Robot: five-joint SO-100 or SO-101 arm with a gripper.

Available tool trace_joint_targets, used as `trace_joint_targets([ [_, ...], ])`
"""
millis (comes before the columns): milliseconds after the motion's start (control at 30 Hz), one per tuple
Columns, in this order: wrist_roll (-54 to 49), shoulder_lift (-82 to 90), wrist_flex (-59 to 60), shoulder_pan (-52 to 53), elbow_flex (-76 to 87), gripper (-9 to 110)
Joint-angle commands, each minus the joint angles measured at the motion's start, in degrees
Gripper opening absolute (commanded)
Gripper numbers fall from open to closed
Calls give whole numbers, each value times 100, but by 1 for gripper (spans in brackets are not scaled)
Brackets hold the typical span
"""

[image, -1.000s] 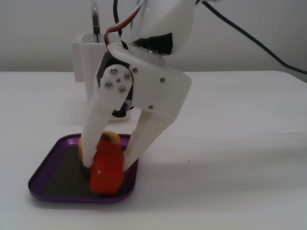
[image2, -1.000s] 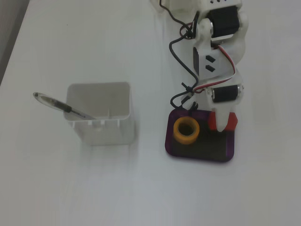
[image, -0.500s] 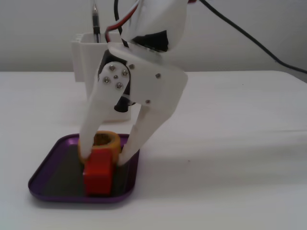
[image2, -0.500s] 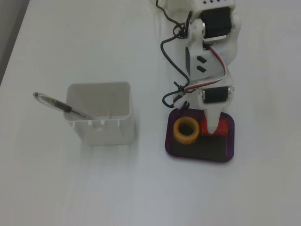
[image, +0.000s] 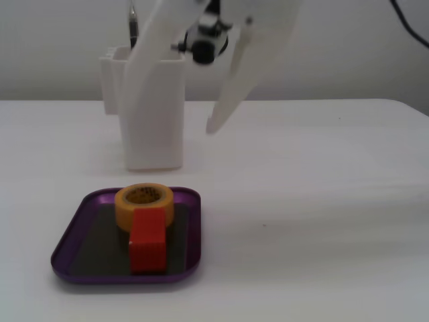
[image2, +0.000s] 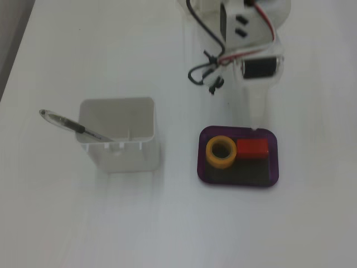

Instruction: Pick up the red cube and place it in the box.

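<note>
The red cube (image: 147,239) rests on the dark floor of the box (image: 69,243), a shallow purple tray, touching the front of a yellow tape roll (image: 144,201). From above, the red cube (image2: 252,149) lies in the box (image2: 237,183) just right of the tape roll (image2: 221,152). My gripper (image: 175,133) hangs high above the table, behind the box, open with nothing between its fingers. Its left finger blends into the white container behind it. In the top-down fixed view the gripper (image2: 255,125) tapers to a tip over the box's far rim.
A tall white square container (image2: 117,134) with a pen (image2: 72,125) leaning in it stands left of the box, and this container (image: 144,107) sits behind the box in the low fixed view. Black and red cables (image2: 206,61) hang from the arm.
The gripper opened, let go of the red cube and rose up and back from the tray. The cube now stands free in the box against the tape roll.
</note>
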Motion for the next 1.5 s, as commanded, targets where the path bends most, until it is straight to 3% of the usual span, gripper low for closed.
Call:
trace_joint_targets([
  [0, -44, 1556, 712, -18, -369, 24],
  [133, -44, 2725, 1318, 9, 176, 24],
  [300, -53, 4324, 1354, 396, 2250, 24],
  [567, -62, 7330, -193, 905, 6574, 23],
  [833, -26, 10099, -1230, 940, 9633, 23],
  [1100, -18, 11487, -1187, 949, 10846, 23],
  [1300, 0, 11558, -1266, 940, 11303, 23],
  [1467, -9, 11558, -1257, 940, 11285, 12],
])
